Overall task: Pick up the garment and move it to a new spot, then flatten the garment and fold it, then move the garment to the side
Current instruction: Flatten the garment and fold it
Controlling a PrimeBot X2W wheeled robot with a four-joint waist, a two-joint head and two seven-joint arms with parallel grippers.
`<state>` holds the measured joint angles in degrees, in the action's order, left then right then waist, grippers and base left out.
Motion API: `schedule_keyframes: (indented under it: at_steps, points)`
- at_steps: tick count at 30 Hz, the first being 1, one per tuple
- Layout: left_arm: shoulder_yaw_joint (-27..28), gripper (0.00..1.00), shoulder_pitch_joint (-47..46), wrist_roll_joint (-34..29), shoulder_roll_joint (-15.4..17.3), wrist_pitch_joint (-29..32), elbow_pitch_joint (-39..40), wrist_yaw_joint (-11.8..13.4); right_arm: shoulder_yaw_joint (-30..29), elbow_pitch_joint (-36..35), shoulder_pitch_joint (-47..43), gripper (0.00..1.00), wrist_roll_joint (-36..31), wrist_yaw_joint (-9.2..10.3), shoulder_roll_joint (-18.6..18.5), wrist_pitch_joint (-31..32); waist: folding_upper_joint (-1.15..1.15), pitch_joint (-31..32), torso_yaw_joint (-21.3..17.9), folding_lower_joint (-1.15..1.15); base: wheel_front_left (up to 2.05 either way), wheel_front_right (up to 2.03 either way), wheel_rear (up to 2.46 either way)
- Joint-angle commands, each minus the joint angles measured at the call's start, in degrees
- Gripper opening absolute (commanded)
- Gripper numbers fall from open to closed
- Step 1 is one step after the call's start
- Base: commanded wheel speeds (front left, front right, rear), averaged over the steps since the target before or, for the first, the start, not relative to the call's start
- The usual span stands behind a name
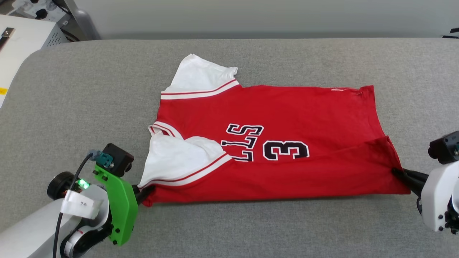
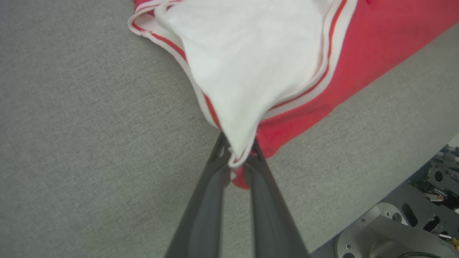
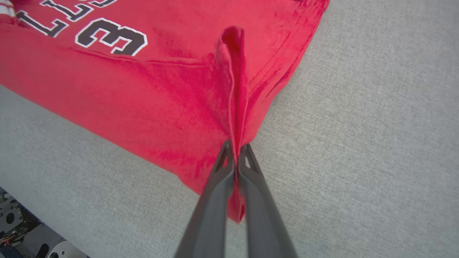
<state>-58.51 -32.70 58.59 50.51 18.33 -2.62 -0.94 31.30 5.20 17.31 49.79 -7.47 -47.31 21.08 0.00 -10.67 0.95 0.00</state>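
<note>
Table (image 1: 287,57) holds the garment (image 1: 279,118) at frame center, front up, near long edge folded over the lettering, so 1 fold looks started; more folds and the move aside remain. Left gripper (image 1: 143,191), lower left, is clamped on the sleeve-side corner, and right gripper (image 1: 398,173), lower right, on the hem corner. Wrist views show the pinched cloth close up; head view gives the full layout.

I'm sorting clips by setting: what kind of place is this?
Probably a robotics lab or test bench: a grey fabric-covered table holding a single red-and-white jersey T-shirt, a white vented equipment box beyond its far left corner, and bare metal machine parts beside its edge.
</note>
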Motion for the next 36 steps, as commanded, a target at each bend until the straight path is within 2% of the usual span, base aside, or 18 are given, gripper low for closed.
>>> schedule_keyframes:
  at_steps: [1, 5, 10, 16, 22, 23, 24, 25, 34, 35, 36]
  points:
    - [0.4, 0.0, 1.6, 1.0, 1.0, -0.4, 1.2, 1.1, -1.1, -1.0, -2.2, 0.0, 0.5, -0.02, -0.4, -0.3, 0.0, 1.1, 0.0, 0.0, 0.0, 0.0, 0.0]
    - [-0.1, 0.0, 4.5, 1.7, 2.8, -0.6, 4.1, 2.9, -4.4, -3.1, -7.2, 0.0, 0.4, -0.02, -1.0, -0.2, 0.0, 1.6, -0.1, 0.0, 0.0, 0.0, 0.0]
    - [-0.8, 0.0, 6.8, 1.8, 3.0, -1.2, 5.2, 4.4, -7.9, -4.0, -12.1, 0.0, 0.3, -0.02, -0.8, 0.7, 0.0, 1.0, -0.5, 0.0, 0.0, 0.0, 0.0]
    - [-1.8, 0.0, 7.5, 1.7, 1.1, -1.3, 3.2, 4.6, -9.6, -2.0, -14.0, 0.0, 0.4, -0.02, 1.5, 1.9, 0.0, -1.0, -0.8, 0.0, 0.0, 0.0, 0.0]
    - [-2.4, 0.0, 7.3, 1.7, -1.1, -1.6, -1.1, 3.8, -8.2, 1.9, -13.2, 0.0, -1.6, -0.02, 4.3, 0.0, 0.0, -2.1, -0.5, 0.0, 0.0, 0.0, 0.0]
    - [-2.3, 0.0, 7.3, 1.9, -1.6, -2.0, -1.8, 3.8, -8.0, 2.5, -13.1, 0.06, -1.8, -0.02, 4.8, -0.8, 0.0, -2.1, -0.4, 0.0, 0.0, 0.0, 0.0]
    - [-2.2, 0.48, 7.4, 2.1, -1.9, -2.2, -2.2, 3.8, -8.1, 2.9, -12.9, 0.45, -2.2, -0.02, 5.1, -1.8, 0.0, -1.9, -0.4, 0.0, 0.0, 0.0, 0.0]
    - [-2.1, 1.0, 7.5, 2.2, -2.1, -2.5, -2.6, 3.8, -8.3, 3.4, -12.7, 1.0, -3.0, -0.02, 5.3, -3.1, 0.0, -1.6, -0.2, 0.0, 0.0, 0.0, 0.0]
    - [1.3, 1.0, 5.8, 0.6, 1.8, -7.0, 1.2, 4.9, -15.7, 1.4, -12.5, 1.0, -11.1, -0.02, 8.8, -15.3, 0.0, 2.3, -0.3, 0.0, 0.0, 0.0, 0.0]
    - [3.4, 1.0, 3.7, -0.8, 2.7, -9.7, 2.2, 5.4, -20.1, -0.7, -12.3, 1.0, -15.3, -0.02, 11.8, -19.4, 0.0, 2.6, -0.6, 0.0, 0.0, 0.0, 0.0]
    - [4.0, 1.0, 2.6, -1.7, 3.0, -10.4, 2.2, 5.5, -21.8, -1.5, -12.2, 1.0, -16.8, -0.02, 13.1, -20.6, 0.0, 2.5, -0.7, 0.0, 0.0, 0.0, 0.0]
